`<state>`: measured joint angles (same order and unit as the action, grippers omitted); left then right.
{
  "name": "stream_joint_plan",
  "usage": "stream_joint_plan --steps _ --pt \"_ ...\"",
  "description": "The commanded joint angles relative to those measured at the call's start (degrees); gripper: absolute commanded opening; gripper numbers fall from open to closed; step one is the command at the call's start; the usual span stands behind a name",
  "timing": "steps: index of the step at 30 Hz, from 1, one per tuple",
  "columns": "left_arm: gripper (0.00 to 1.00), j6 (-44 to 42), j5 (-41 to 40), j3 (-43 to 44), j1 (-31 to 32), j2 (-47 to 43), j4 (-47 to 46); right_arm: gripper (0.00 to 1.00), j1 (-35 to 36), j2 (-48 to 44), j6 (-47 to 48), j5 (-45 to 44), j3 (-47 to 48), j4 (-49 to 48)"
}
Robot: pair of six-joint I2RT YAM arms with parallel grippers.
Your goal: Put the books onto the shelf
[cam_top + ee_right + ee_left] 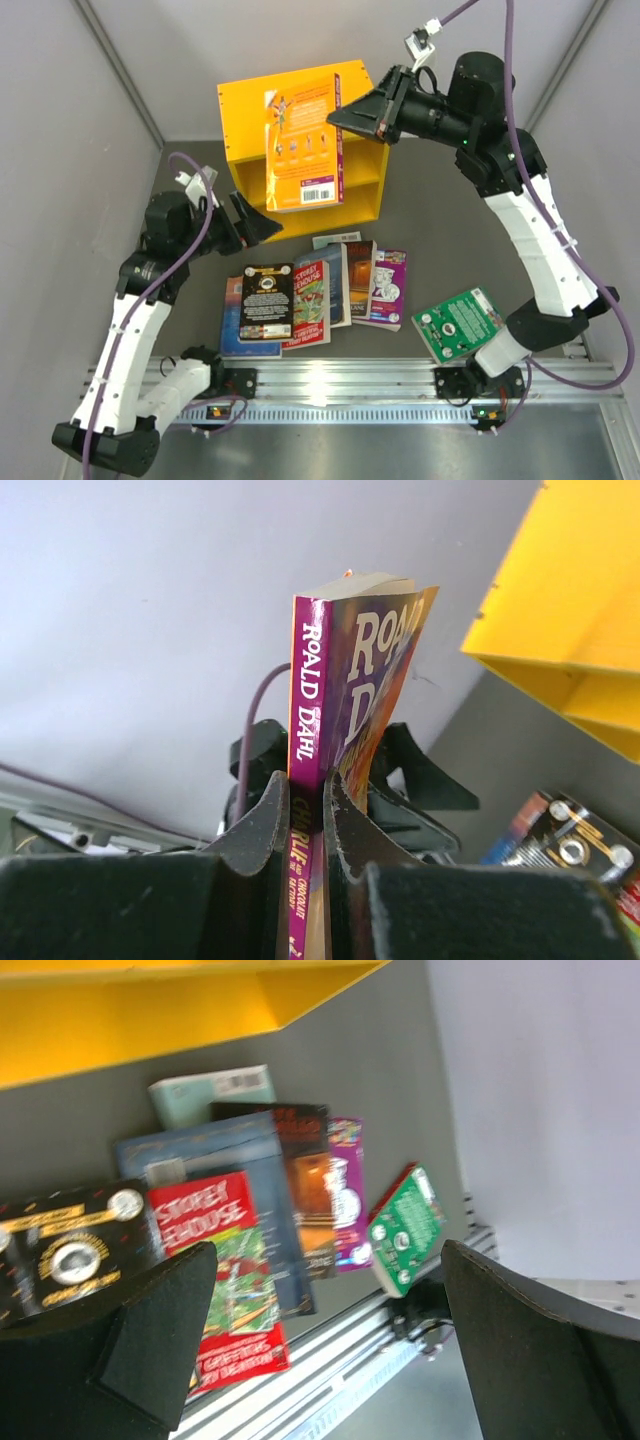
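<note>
Grey desk (432, 232): books (320, 290) flat before yellow shelf (240, 120), none visibly shelved. Orange book (300, 150) clamped in right pincer (345, 118) above shelf; left pincer (265, 225) wide.

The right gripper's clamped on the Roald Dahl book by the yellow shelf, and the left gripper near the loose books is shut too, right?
No: the left gripper is open, its fingers wide apart around nothing, as the left wrist view shows. The right gripper is clamped on the Roald Dahl book by the yellow shelf.

books (310, 295) before shelf (245, 120), lone book (458, 322) right of them
</note>
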<state>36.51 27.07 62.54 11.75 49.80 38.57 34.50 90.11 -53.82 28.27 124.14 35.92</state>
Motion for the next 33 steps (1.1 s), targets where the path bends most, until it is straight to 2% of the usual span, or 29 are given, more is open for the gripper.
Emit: stream_joint_plan --steps 1,8,9,13,21,28,30,33 --pt "0.99 5.05 6.30 2.93 0.12 1.08 -11.48 0.00 0.74 -0.72 -5.15 5.92 -1.26 -16.76" --pt "0.99 9.27 14.31 4.87 0.03 -0.75 -19.74 0.00 -0.92 -8.88 -4.01 3.46 -13.64 -17.20" --pt "0.99 11.72 15.54 3.91 0.03 -1.63 -23.59 0.00 -1.10 -9.50 -3.92 3.37 -15.57 -17.29" --pt "0.99 19.46 21.09 0.57 0.03 -2.87 -34.83 0.00 -1.45 -11.97 -3.31 2.32 -18.66 -17.11" --pt "0.99 23.43 25.13 -1.55 0.03 -3.48 -40.24 0.00 -2.68 -14.34 -3.39 2.05 -21.30 -16.85" --pt "0.99 13.60 23.47 2.14 0.03 -5.15 -24.35 0.00 -4.35 -15.92 -3.04 2.05 -22.53 -15.36" --pt "0.99 10.36 20.23 2.49 0.03 -6.20 -18.48 0.00 -4.53 -16.28 -2.17 1.17 -23.06 -14.04" --pt "0.99 7.62 15.22 2.41 0.03 -7.87 -14.41 0.00 -4.62 -17.50 -1.72 0.64 -25.52 -12.90"
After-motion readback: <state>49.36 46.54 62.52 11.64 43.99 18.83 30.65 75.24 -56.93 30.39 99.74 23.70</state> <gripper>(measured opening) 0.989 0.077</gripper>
